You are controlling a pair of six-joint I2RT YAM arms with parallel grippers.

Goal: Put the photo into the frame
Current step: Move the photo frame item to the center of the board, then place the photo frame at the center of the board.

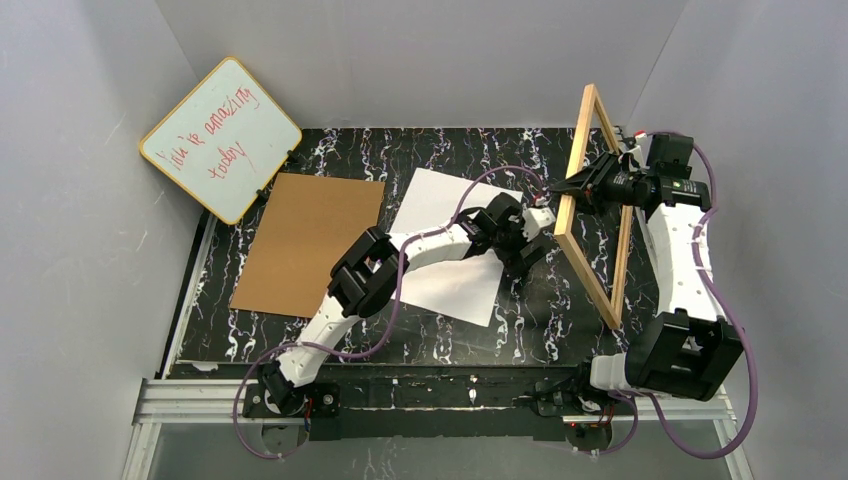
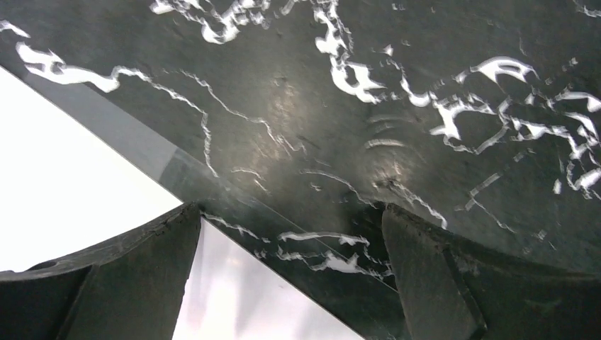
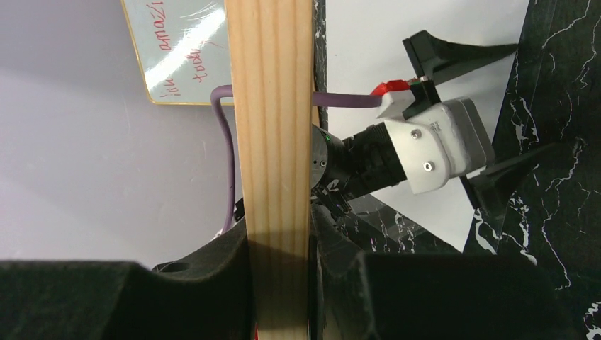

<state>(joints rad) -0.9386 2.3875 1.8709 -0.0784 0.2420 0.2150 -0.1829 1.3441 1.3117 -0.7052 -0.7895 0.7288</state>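
Observation:
The frame (image 1: 618,262), thin light wood, stands tilted on its edge at the right of the table. My right gripper (image 1: 572,188) is shut on its left rail; in the right wrist view the wooden rail (image 3: 273,106) runs up between the two black pads of that gripper (image 3: 278,237). The photo (image 1: 440,205) lies flat, white back up, in the middle of the table. My left gripper (image 1: 538,240) hangs low over the photo's right edge with its jaws wide open and nothing between them (image 2: 290,212). The photo's white edge (image 2: 64,184) shows there under a clear, shiny sheet.
A brown backing board (image 1: 310,240) lies flat left of the photo. A yellow-rimmed whiteboard (image 1: 220,138) with red writing leans in the back left corner. The black marbled table (image 1: 300,335) is walled in by grey panels on three sides.

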